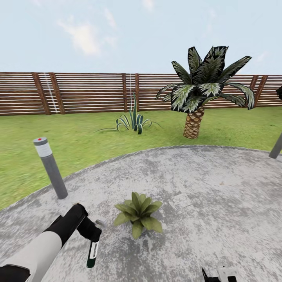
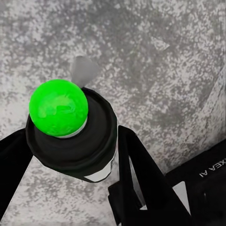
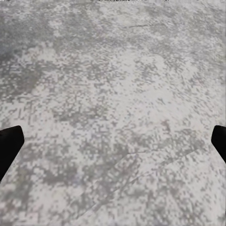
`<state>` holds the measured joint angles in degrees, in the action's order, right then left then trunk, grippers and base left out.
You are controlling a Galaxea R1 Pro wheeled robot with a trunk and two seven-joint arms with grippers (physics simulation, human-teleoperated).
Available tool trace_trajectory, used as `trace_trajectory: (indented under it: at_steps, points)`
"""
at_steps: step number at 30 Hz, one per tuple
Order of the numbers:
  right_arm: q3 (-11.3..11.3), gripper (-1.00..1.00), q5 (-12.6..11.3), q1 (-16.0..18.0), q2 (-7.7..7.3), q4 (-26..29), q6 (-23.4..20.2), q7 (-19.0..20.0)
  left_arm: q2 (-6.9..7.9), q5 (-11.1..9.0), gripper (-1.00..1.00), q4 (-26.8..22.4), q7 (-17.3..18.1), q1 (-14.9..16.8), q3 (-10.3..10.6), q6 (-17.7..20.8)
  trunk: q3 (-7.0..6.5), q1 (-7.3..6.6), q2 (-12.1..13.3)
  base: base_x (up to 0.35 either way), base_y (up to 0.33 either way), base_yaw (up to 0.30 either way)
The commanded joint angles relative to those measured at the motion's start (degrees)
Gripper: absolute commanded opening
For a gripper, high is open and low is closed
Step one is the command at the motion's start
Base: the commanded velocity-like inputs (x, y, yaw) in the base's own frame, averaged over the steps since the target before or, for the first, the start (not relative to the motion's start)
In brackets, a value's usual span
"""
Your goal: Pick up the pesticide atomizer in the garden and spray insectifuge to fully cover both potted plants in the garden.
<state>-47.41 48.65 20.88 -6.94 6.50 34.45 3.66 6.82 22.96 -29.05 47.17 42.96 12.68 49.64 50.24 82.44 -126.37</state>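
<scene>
My left gripper (image 1: 92, 234) is shut on the pesticide atomizer (image 1: 93, 253), which hangs dark green and upright just above the paving at the lower left of the head view. In the left wrist view its black head with the green spot (image 2: 59, 107) sits between the two black fingers (image 2: 137, 175). One potted plant (image 1: 138, 212), a low rosette of broad leaves, stands on the patio (image 1: 211, 188) a short way to the right of the atomizer. The second potted plant is out of view. My right gripper (image 3: 113, 141) stands open over bare paving.
A grey bollard light (image 1: 51, 167) stands at the patio's left edge and another post (image 1: 276, 147) at the right edge. On the lawn (image 1: 78, 137) are a spiky striped plant (image 1: 133, 121) and a palm (image 1: 196, 94), with the slat fence (image 1: 86, 93) behind.
</scene>
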Motion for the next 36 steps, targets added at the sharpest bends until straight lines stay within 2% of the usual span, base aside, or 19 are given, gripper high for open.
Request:
trace_trajectory:
  at_steps: [1, 8, 14, 30, 36]
  points:
    - [-0.5, 1.0, 0.1, 0.0, 0.0, 0.0, 0.2, 0.4, 0.0, 0.6, -1.0, -0.1, 0.5, 0.0, 0.2, 0.0, 0.06, 0.01, 0.0, 0.242, 0.0, 0.0]
    - [-0.4, 1.0, 0.1, 0.0, 0.08, -0.2, 0.2, 0.4, -0.02, 0.6, -1.0, 0.0, -2.8, -0.1, 0.1, 0.0, 0.06, 0.01, 0.0, 0.323, 0.0, 0.0]
    - [-0.4, 1.0, 0.1, 0.0, 0.08, -0.2, 0.2, 0.4, 0.03, 0.6, -1.0, 0.5, -3.7, -0.2, 0.0, -0.1, 0.06, 0.01, 0.0, 0.305, 0.0, 0.0]
    - [-0.4, 1.0, 0.2, 0.0, 0.08, -0.2, 0.2, 0.4, 0.4, 0.6, -1.0, 1.7, -4.5, -0.4, 0.2, -0.1, 0.06, 0.01, 0.0, 0.02, 0.0, 0.0]
    - [-0.4, 1.0, 0.2, 0.0, 0.08, -0.2, 0.2, 0.4, -0.05, 0.0, -1.0, 4.0, -12.3, -1.7, -0.1, -0.5, 0.06, 0.01, 0.0, 0.0, 0.0, 0.0]
